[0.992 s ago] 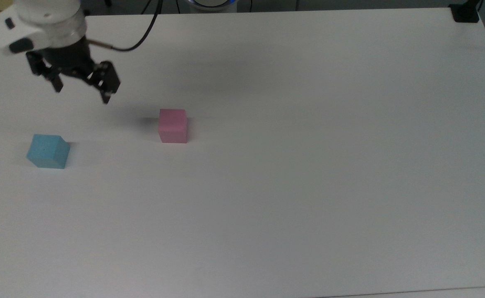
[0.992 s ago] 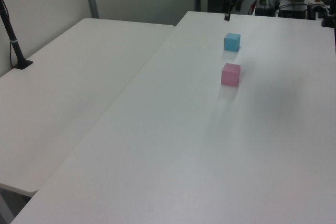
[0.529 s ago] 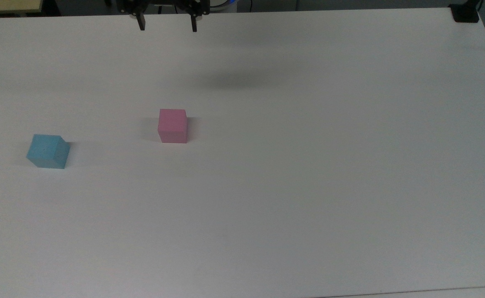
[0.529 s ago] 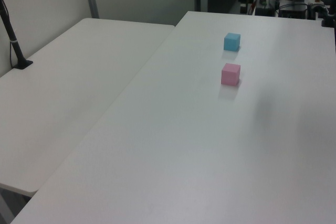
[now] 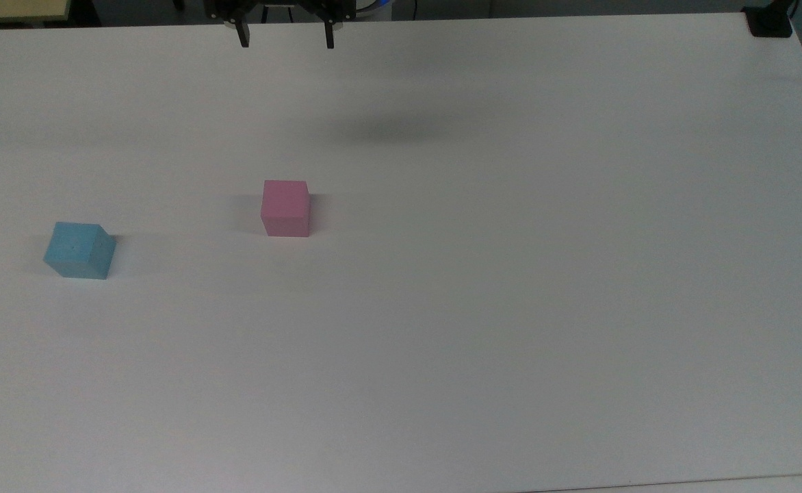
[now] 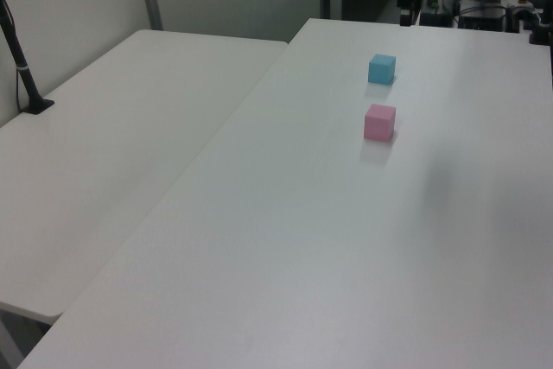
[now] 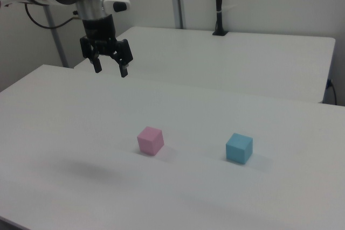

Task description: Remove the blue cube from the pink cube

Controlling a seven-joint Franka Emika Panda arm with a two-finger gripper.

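small matte light blue cube (image 5: 79,249) sits on white table (image 5: 510,274), well apart from plain pink matte cube (image 5: 285,207). black two-finger gripper (image 7: 110,70) hangs high, spread wide, empty.

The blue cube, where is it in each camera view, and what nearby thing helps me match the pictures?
Top view: the blue cube sits near the top view's left edge, on the table.
Left view: upper middle, farther from the camera.
Right view: right of centre.
Shared landmark: the pink cube, standing apart from it on the same table.
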